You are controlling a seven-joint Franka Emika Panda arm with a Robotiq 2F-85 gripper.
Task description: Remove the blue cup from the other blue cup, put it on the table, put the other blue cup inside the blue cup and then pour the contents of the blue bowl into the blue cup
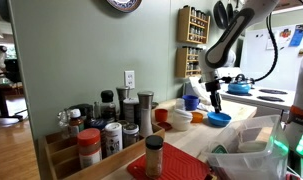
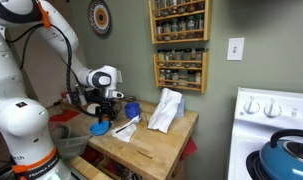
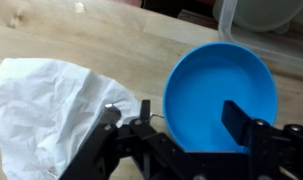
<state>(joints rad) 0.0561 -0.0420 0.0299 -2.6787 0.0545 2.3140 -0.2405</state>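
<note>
bowl [image 3: 226,85] first. where is it?
- on the table [image 3: 81,35], upright, open side up. wrist view looks almost straight down into it. plain blue inside, contents can't tell.

claw?
- claw [image 3: 188,112] hangs low, right over the bowl. jaws apart, not clamped on anything. one finger [image 3: 141,112] stands outside the bowl's rim and the other is over the bowl's inside, so the rim runs between them. contact with the rim: can't tell.

same from outside?
- yes. in an exterior view the claw [image 1: 216,100] points down just above the bowl [image 1: 219,118]. in an exterior view the claw [image 2: 104,113] sits directly over the bowl [image 2: 99,128]. finger gap too small to read in both.

what's beside the bowl?
- crumpled white paper [image 3: 51,100], just beside the bowl on the outer finger's side. its edge is near the rim, touching or not can't tell.

cup?
- cup [image 2: 132,109] stands upright on the table near the bowl, apart from it and clear of the claw. one cup or two nested: too small to tell.

anything else?
- pale tub [image 3: 261,12] past the bowl's far rim in the wrist view. blue kettle [image 1: 239,88] well behind the bowl.
</note>
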